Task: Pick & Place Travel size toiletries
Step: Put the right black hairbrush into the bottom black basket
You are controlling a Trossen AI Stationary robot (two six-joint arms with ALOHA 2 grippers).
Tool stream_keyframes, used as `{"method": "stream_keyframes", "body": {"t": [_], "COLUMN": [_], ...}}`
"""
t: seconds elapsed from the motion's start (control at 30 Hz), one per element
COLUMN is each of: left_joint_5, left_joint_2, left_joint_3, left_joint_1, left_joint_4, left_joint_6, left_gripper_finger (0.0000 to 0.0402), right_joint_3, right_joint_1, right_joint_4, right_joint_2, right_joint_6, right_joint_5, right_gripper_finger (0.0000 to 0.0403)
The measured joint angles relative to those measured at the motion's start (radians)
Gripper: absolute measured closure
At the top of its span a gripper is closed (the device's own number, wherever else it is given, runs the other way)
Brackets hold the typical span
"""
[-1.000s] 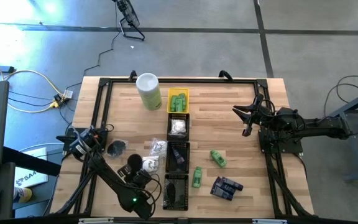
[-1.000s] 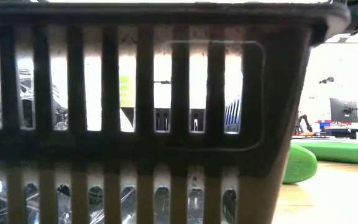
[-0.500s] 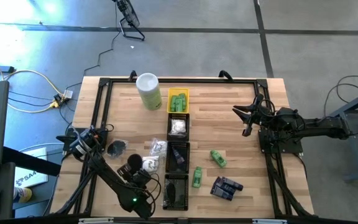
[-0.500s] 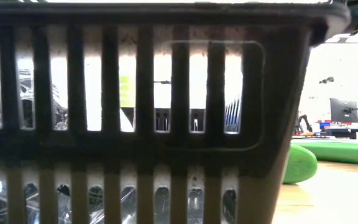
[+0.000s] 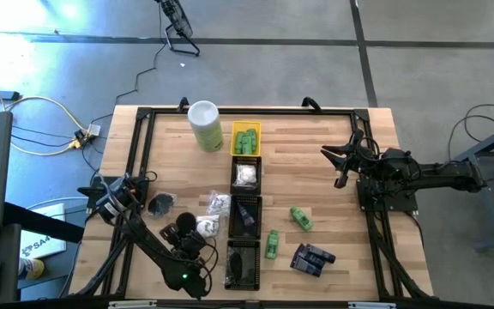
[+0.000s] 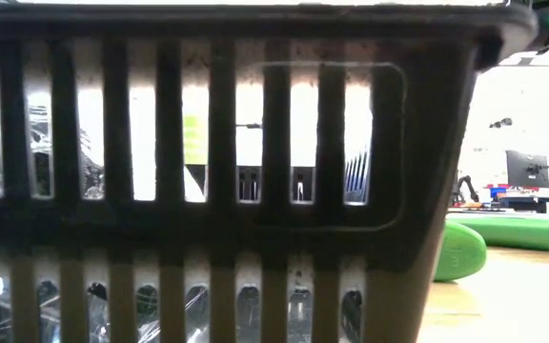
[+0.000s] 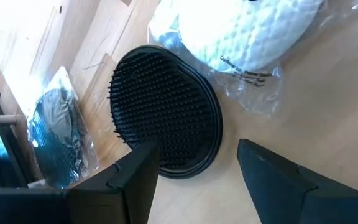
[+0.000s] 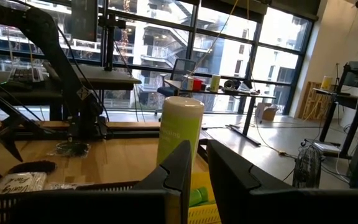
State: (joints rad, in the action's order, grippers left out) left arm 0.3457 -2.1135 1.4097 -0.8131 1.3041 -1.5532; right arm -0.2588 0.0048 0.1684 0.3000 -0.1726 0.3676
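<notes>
A black round puck with bristles (image 7: 166,112) lies flat on the table near the front left. My left gripper (image 7: 194,171) is open just over its near edge, slanting down, one finger at each side of that edge; whether it touches, I cannot tell. In the high view this gripper (image 5: 183,232) covers only the near part of the puck. A white clear-wrapped piece (image 7: 247,31) lies beside the puck, and a dark netted piece in clear wrap (image 7: 58,137) on its other side. Two green bottles (image 5: 301,217) (image 5: 272,244) and dark blue packets (image 5: 311,257) lie right of the trays. My right gripper (image 5: 340,163) waits raised at the right, shut.
A row of small trays runs down the table's middle: a yellow one (image 5: 245,139) with green bottles, then black ones (image 5: 245,213). A tall pale-green canister (image 5: 205,126) stands at the far left. A black tray's slatted wall (image 6: 208,191) fills the low view.
My left gripper has sunk and gone a little toward the table's far edge, coming over the black puck, which now shows less in the high view. The things on the table have kept their places.
</notes>
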Motion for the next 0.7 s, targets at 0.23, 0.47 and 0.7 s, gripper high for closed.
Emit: {"method": "stream_keyframes", "body": {"t": [0.23, 0.47, 0.7], "left_joint_5": [0.001, 0.001, 0.001], "left_joint_2": [-0.002, -0.004, -0.007], "left_joint_3": [-0.001, -0.001, -0.002], "left_joint_1": [0.000, 0.000, 0.002], "left_joint_4": [-0.010, -0.034, -0.045], "left_joint_6": [0.000, 0.000, -0.016], "left_gripper_finger": [0.0199, 0.0305, 0.0394], "right_joint_3": [0.000, 0.000, 0.000], "right_joint_1": [0.000, 0.000, 0.000], "right_joint_4": [0.000, 0.000, 0.000], "right_joint_2": [0.000, 0.000, 0.000], "right_joint_6": [0.000, -0.001, -0.001], "right_joint_5": [0.000, 0.000, 0.000], "right_gripper_finger": [0.0357, 0.0357, 0.0357]}}
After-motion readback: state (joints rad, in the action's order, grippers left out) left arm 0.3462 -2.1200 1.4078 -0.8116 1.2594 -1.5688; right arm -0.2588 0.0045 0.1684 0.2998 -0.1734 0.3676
